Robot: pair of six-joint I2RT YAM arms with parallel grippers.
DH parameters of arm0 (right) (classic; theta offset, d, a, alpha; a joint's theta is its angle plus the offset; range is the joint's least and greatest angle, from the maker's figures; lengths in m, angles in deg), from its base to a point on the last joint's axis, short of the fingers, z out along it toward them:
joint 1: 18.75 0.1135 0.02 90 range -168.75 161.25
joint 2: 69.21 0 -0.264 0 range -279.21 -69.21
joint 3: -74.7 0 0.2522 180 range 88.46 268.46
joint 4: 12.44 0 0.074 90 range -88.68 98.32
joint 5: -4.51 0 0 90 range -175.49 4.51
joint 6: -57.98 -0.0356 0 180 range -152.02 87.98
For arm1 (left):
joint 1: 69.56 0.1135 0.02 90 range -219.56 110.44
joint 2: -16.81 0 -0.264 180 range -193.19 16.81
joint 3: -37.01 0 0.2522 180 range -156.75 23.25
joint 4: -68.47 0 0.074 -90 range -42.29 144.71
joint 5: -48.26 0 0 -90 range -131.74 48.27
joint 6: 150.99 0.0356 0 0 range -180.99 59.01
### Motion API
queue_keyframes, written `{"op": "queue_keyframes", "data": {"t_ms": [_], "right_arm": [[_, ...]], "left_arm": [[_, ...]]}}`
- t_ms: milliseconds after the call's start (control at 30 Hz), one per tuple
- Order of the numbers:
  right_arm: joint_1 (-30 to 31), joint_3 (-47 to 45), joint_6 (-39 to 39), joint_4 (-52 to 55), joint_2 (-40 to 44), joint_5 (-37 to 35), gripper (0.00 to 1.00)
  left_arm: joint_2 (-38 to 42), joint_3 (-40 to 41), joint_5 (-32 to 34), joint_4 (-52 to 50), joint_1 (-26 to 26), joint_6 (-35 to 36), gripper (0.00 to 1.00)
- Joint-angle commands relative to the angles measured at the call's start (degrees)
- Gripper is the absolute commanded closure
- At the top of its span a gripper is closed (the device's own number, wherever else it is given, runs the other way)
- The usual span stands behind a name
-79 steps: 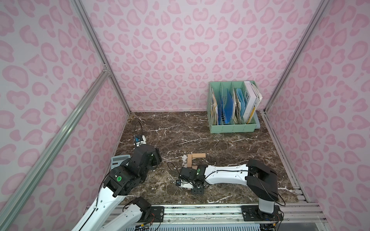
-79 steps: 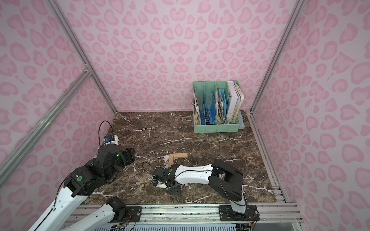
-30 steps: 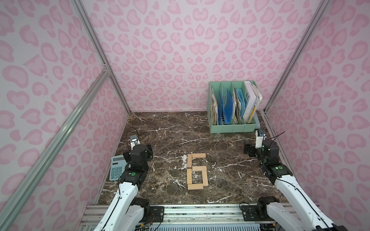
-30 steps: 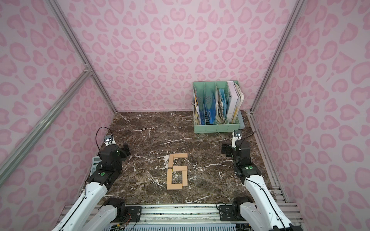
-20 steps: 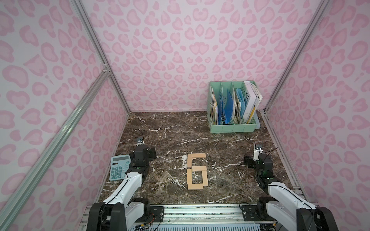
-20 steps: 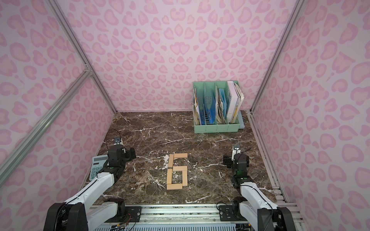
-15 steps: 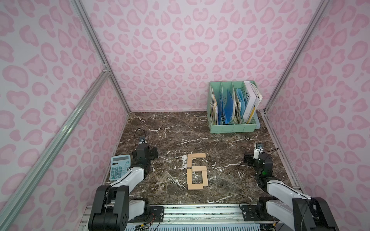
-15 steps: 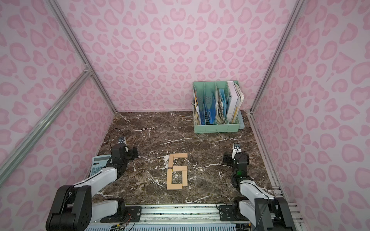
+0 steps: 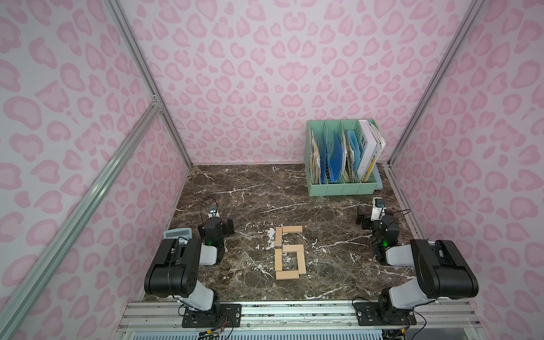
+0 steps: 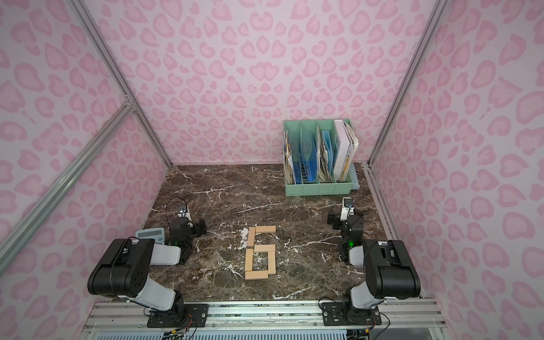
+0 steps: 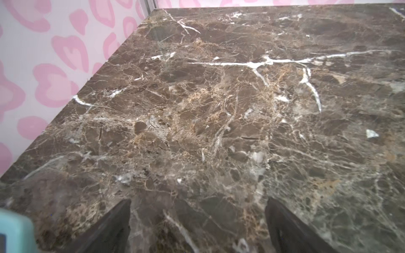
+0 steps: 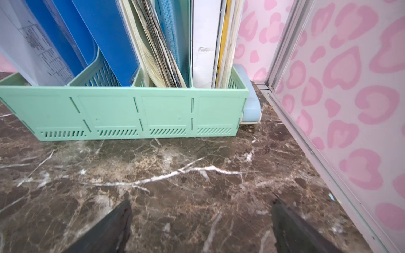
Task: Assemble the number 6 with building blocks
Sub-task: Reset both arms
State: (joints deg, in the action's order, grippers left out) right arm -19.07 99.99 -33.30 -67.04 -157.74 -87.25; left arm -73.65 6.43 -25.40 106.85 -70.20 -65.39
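Listing the number 6 (image 9: 293, 248) (image 10: 264, 248) as lying flat near the middle of the brown marble table (image 9: 250, 191), in both top views, nearer the robot's edge than the back wall. Counting six pale wooden building blocks (image 9: 288, 275) in it, meeting at right angles, ends touching or nearly touching. Placing the left gripper (image 9: 216, 228) (image 11: 198, 206) well apart from the digit on its left side, sitting low at the bare marble, jaws standing wide apart and clasping nothing. Placing the right gripper (image 9: 373, 220) (image 12: 200, 208) well apart on the digit's right side, jaws likewise spread wide and empty, facing the green file rack (image 9: 343, 188) (image 12: 109, 114). Noting a grey-blue calculator (image 9: 178, 234) (image 11: 13, 232) just beside the left gripper, near the left wall, partly hidden by the arm. Noting folders and papers standing upright or leaning in the rack at the back right corner.
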Motion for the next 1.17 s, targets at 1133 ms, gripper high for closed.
{"op": "queue_keyframes", "data": {"t_ms": [1133], "right_arm": [[0.05, -0.01, -0.39, -9.88, -1.18, 0.33, 0.01]], "left_arm": [[2.21, -8.43, 2.89, -8.51, -1.10, -0.74, 0.01]]}}
